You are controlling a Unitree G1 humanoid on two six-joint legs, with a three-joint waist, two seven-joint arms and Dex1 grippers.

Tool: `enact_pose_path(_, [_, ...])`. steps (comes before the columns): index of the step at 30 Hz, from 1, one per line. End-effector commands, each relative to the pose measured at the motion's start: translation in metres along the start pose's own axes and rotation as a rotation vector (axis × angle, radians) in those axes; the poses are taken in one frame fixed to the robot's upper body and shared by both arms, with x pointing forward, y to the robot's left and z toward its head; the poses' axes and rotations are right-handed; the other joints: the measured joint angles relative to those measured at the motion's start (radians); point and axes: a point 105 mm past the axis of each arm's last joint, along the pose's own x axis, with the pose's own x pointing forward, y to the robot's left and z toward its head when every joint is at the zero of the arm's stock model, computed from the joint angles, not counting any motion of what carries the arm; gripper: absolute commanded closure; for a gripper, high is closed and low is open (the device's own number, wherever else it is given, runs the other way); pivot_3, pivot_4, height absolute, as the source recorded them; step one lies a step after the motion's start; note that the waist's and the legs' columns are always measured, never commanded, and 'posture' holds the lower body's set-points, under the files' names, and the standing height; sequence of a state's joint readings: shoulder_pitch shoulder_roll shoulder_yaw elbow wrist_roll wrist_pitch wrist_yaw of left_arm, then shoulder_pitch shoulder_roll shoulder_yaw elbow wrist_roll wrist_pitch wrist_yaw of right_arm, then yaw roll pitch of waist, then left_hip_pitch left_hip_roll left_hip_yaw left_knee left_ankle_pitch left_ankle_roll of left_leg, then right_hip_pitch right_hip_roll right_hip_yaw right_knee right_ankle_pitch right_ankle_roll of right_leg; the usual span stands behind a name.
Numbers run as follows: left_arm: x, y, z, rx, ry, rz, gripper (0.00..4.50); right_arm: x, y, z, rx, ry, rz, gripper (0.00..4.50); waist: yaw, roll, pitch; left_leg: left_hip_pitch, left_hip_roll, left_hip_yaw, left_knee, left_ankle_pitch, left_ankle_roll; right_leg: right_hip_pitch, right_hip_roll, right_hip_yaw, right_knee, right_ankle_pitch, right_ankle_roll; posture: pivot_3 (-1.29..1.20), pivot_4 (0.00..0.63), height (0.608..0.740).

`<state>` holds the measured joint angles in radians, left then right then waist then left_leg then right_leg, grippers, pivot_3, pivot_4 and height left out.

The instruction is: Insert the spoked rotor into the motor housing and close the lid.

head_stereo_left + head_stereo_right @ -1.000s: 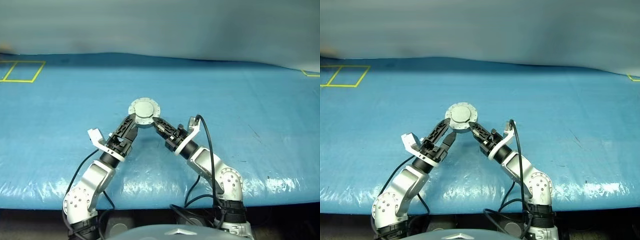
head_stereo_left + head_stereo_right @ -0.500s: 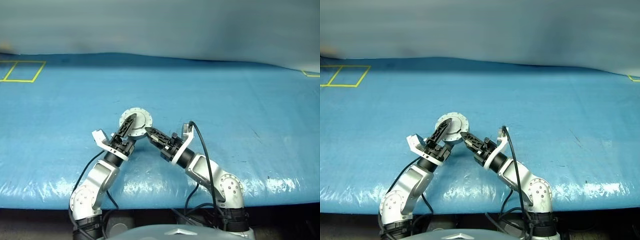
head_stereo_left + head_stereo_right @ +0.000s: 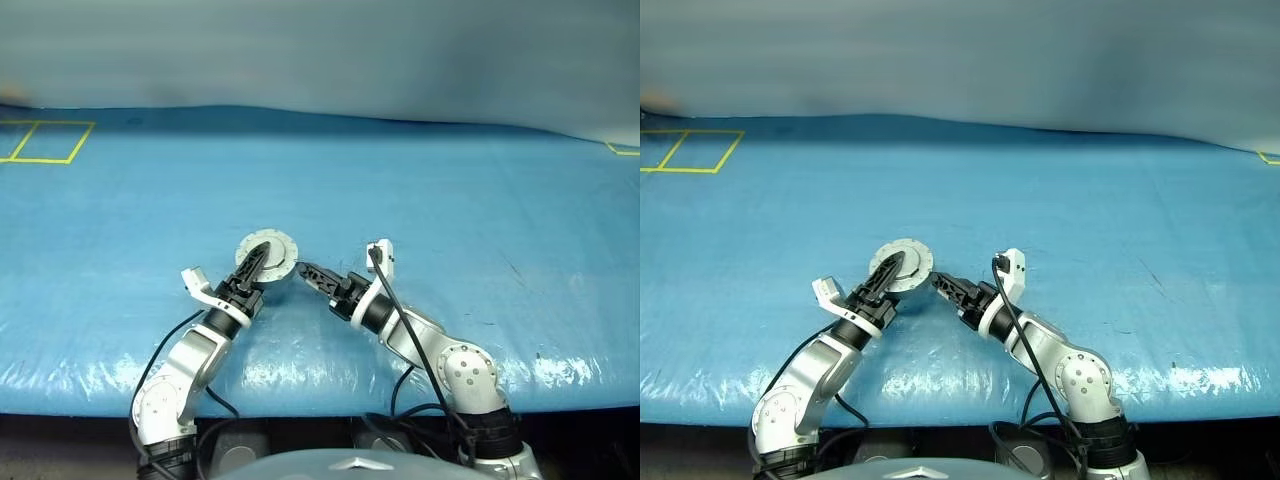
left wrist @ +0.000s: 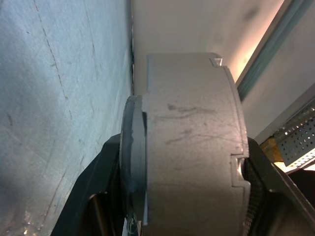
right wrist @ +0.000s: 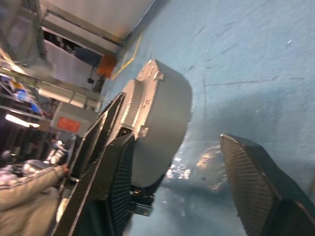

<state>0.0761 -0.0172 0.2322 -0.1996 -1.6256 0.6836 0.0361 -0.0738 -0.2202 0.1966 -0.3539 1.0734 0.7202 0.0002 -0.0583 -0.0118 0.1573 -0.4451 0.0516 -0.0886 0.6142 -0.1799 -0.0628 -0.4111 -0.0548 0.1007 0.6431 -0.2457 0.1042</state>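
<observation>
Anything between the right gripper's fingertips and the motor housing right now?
Nothing. In the left eye view the right gripper, fingers apart, sits just beside the motor housing, held by the left gripper. Between them is a sliver of bare blue table cover.

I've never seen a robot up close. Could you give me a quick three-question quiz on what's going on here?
1. True or false: the right gripper is clamped on the motor housing.
2. Which one grips the housing? A: left gripper. B: right gripper. C: neither.
3. Fill in: the table cover is ___ in colour.

Key: 1 false, its fingers stand open beside the housing. 2 A. 3 blue.
</observation>
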Motion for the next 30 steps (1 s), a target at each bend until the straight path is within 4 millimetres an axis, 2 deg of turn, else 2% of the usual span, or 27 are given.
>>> enact_pose_path(1, [0.014,-0.023,0.012,0.069,-0.017,-0.085,2.15,0.0,0.006,0.007,-0.46,-0.058,-0.026,0.32,0.009,0.0,0.0,0.0,0.0,0.0,0.0,0.0,0.0,0.0,0.0,0.0,0.0,0.0,0.0,0.0,0.15,0.74])
enact_pose_path(2, [0.019,-0.023,0.016,0.088,-0.015,-0.076,2.15,-0.001,0.006,0.006,-0.567,-0.069,-0.022,0.02,0.012,0.0,0.0,0.0,0.0,0.0,0.0,0.001,-0.001,0.0,0.0,0.0,0.0,0.0,0.001,0.0,0.15,0.74])
enact_pose_path(4, [0.028,-0.022,0.023,0.115,-0.01,-0.068,2.15,-0.002,0.006,0.0,-0.716,-0.072,-0.015,0.0,0.018,0.0,0.0,0.0,-0.001,0.0,0.0,0.002,-0.001,0.0,0.0,0.0,0.0,0.0,0.001,0.0,0.15,0.74])
enact_pose_path(8, [0.053,-0.022,0.04,0.164,-0.007,-0.052,2.15,-0.005,0.0,-0.002,-0.829,-0.113,-0.051,0.0,0.026,-0.001,0.0,0.001,-0.001,0.0,0.0,0.002,-0.001,0.001,0.0,0.0,0.0,0.001,0.002,0.0,0.15,0.74])
enact_pose_path(14, [0.099,-0.02,0.064,0.278,-0.023,-0.002,2.15,-0.012,-0.019,0.005,-1.048,-0.196,-0.216,0.0,0.031,-0.003,0.001,0.0,-0.002,-0.001,0.0,0.004,-0.001,0.001,0.0,0.0,0.0,0.002,0.003,0.0,0.15,0.74])
enact_pose_path(18, [0.13,-0.024,0.075,0.322,-0.032,0.027,2.15,-0.018,-0.024,0.002,-1.066,-0.231,-0.257,0.0,0.03,-0.005,0.002,0.0,-0.003,-0.002,-0.002,0.004,-0.002,0.001,0.0,0.0,0.0,0.002,0.003,0.0,0.15,0.74])
enact_pose_path(22, [0.151,-0.023,0.08,0.373,-0.041,0.075,2.15,-0.019,-0.03,-0.003,-1.015,-0.235,-0.288,0.0,0.027,-0.008,0.004,0.0,-0.003,-0.002,-0.003,0.004,-0.002,0.001,0.0,0.0,-0.001,0.004,0.007,0.0,0.15,0.74])
enact_pose_path(27, [0.164,-0.017,0.081,0.424,-0.064,0.15,2.15,-0.018,-0.03,-0.008,-0.973,-0.237,-0.313,0.0,0.019,-0.009,0.005,0.0,-0.003,-0.003,-0.004,0.004,-0.002,0.001,0.0,0.0,-0.001,0.005,0.009,0.0,0.15,0.74])
enact_pose_path(30, [0.162,-0.003,0.082,0.42,-0.066,0.232,2.15,-0.018,-0.031,-0.012,-0.962,-0.226,-0.316,0.0,0.019,-0.009,0.005,0.0,-0.003,-0.003,-0.005,0.004,-0.002,0.0,0.0,0.0,-0.001,0.005,0.009,0.0,0.15,0.74])
